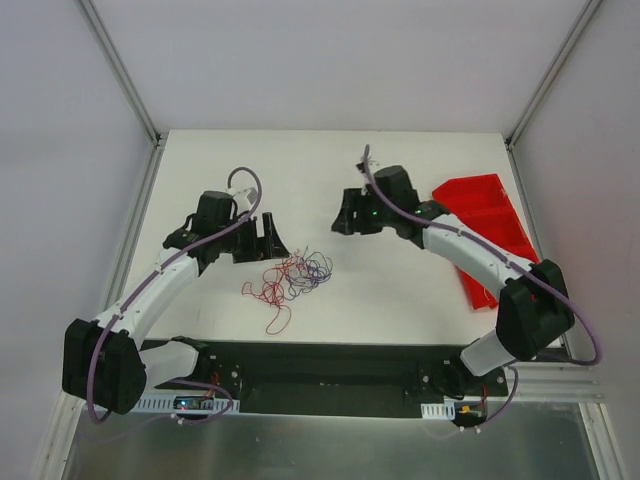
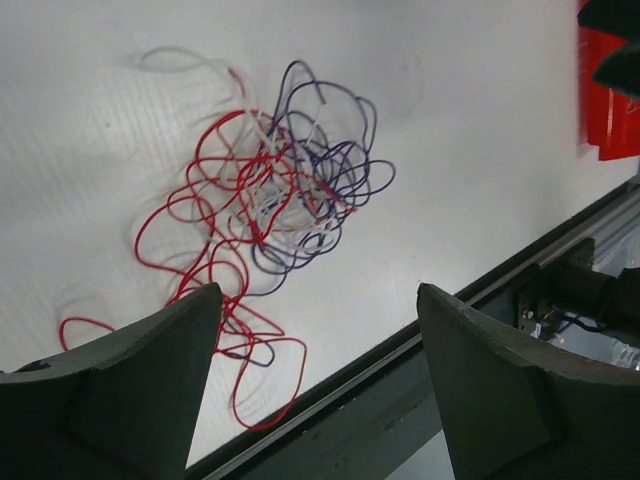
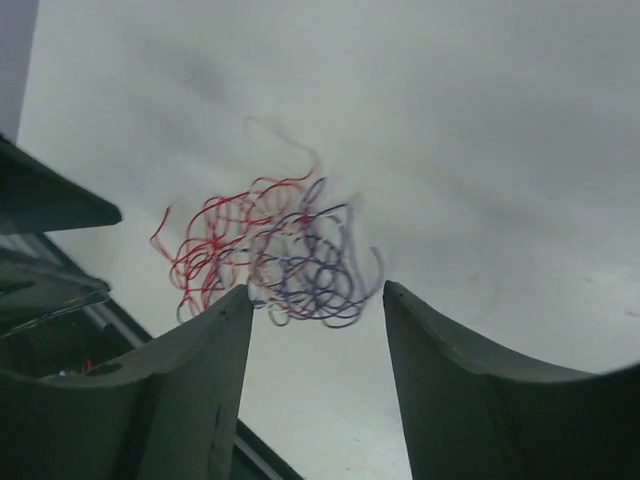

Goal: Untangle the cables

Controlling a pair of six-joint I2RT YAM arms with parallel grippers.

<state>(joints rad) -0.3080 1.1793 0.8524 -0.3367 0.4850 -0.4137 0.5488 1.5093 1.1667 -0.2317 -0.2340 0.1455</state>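
Top external view: the left arm (image 1: pixel 165 285) is seen bent at the elbow and reaching forward and inward, its left end effector (image 1: pixel 268 238) held just behind and to the left of the cables (image 1: pixel 295 275). The right arm (image 1: pixel 470 250) is folded back over a red tray (image 1: pixel 485 225), with the right end effector (image 1: pixel 345 215) turned inward toward the middle of the surface (image 1: pixel 400 290), apart from the tangle.

Both end effectors are shown with jaws spread wide and nothing gripped. In the left wrist view the left end effector (image 2: pixel 318 300) frames the cables (image 2: pixel 280 190) from above. In the right wrist view, which is blurred, the tangle (image 3: pixel 270 255) is seen beyond the right end effector (image 3: pixel 317 292).

The cables are hair-thin, flexible strands, red, dark purple and pale grey, looped into a loose knot on the matte white surface. The fingers (image 2: pixel 150 380) are dark, broad and curved.

The tangle lies near the front edge of the surface, left of the middle, between the two end effectors. Its long axis runs roughly left to right, rising slightly toward the right, and one red strand trails toward the near edge.
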